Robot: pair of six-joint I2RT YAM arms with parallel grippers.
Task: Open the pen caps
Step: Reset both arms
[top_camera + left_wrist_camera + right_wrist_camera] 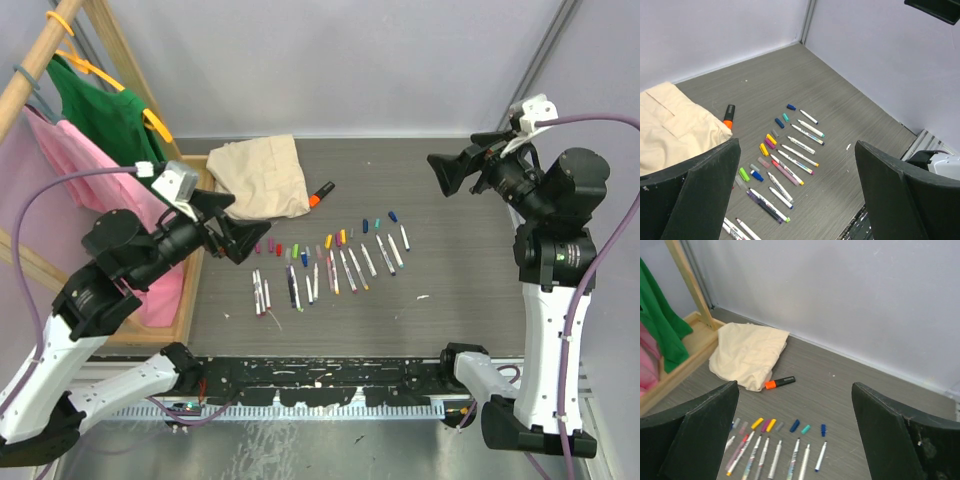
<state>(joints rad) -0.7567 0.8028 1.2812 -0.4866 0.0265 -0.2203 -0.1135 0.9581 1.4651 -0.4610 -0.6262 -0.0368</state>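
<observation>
Pen caps [328, 241]: tiny plastic cyls, pink/purple/green/yellow/blue, lying loose in a row at table ctr, just 12 o'clock of the white-barrelled pens [335, 272]. Judged v. light, stiff, slick, apt to roll; pinch across the sides at mid-length. Left gripper [243, 232] at 9 o'clock of the row, right gripper [440, 175] at 2 o'clock. Both spread wide, empty, off the table.

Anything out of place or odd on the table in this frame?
Mostly tidy: the pens lie in a row with loose pen caps lined up beyond them. One black marker with an orange cap lies apart, capped, beside the beige cloth. A small white fleck sits right of the row.
</observation>
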